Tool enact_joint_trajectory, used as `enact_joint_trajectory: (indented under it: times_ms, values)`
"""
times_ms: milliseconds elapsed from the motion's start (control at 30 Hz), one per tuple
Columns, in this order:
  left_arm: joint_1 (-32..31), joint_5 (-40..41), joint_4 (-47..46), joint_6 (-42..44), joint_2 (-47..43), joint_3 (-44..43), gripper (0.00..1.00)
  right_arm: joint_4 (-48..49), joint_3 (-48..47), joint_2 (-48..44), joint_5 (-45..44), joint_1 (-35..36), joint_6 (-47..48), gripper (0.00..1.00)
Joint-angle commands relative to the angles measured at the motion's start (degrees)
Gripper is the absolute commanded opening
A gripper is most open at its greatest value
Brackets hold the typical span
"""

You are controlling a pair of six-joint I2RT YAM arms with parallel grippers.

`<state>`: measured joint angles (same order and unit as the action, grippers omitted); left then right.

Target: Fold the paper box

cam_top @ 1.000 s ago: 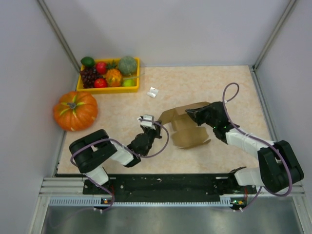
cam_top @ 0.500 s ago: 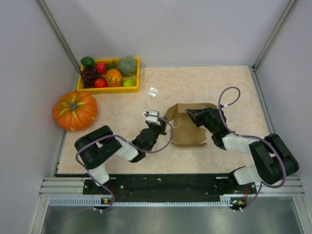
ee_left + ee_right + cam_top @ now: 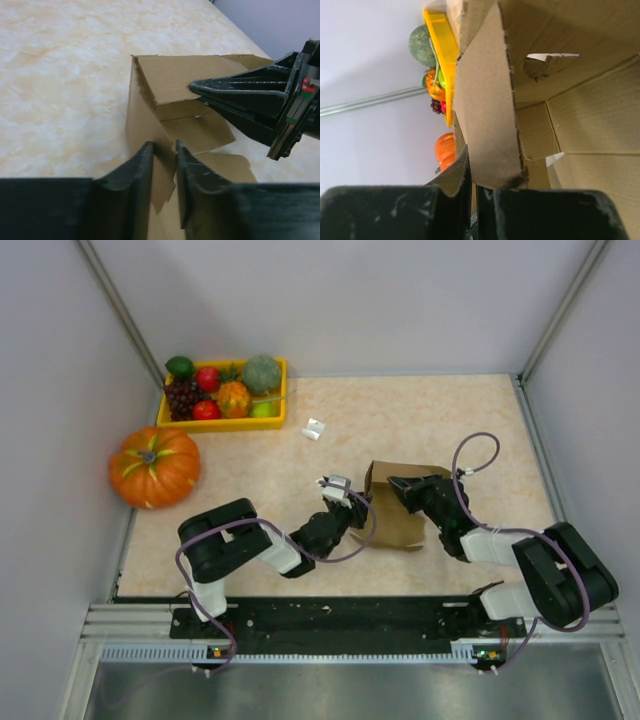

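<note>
1. The brown kraft cardboard paper box (image 3: 385, 528) stands partly erected on the beige marbled table top (image 3: 440, 410). It sits right of centre, toward the near edge, between the two grippers. Its open side faces the left wrist camera, with loose flaps (image 3: 200, 131) lying inside and in front.
2. The right gripper (image 3: 394, 483) is clenched on the upper wall of the box (image 3: 175, 75). The right wrist view shows a card panel (image 3: 485, 100) running down into the closed fingers (image 3: 455, 180).
3. The left gripper (image 3: 357, 507) is released. Its fingers (image 3: 142, 167) stand slightly parted on either side of the box's near corner flap.
4. A small white object (image 3: 314, 429) lies farther back on the table, well apart from the box.
5. A yellow plastic tray (image 3: 222, 424) of mixed fruit occupies the far left corner.
6. A large orange pumpkin (image 3: 154, 467) sits at the table's left edge, just in front of the tray.
</note>
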<state>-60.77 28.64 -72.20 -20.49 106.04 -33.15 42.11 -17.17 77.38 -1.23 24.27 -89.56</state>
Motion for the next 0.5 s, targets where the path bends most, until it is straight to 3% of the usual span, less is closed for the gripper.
enact_joint_trajectory:
  times_ms: [0,67,300,400,467]
  values:
    - [0.48,-2.97,-3.12,-0.70,-2.50,1.32,0.37,1.83,1.61,-1.01,1.85,0.78,1.58,0.00]
    - [1.53,-6.83,-3.03,-0.52,-3.91,2.81,0.44,2.89,2.14,-1.01,2.20,0.51,1.32,0.00]
    - [9.87,-27.57,0.65,-2.18,-11.81,8.18,0.49,1.14,2.32,-3.03,3.08,-0.98,2.72,0.00]
    - [13.38,-33.29,4.25,-2.80,-18.48,11.26,0.47,1.31,2.05,-2.77,3.52,-1.24,2.81,0.00]
    - [15.06,-34.09,10.92,-2.80,-23.67,12.40,0.41,1.49,1.70,-2.24,4.31,-1.33,2.99,0.00]
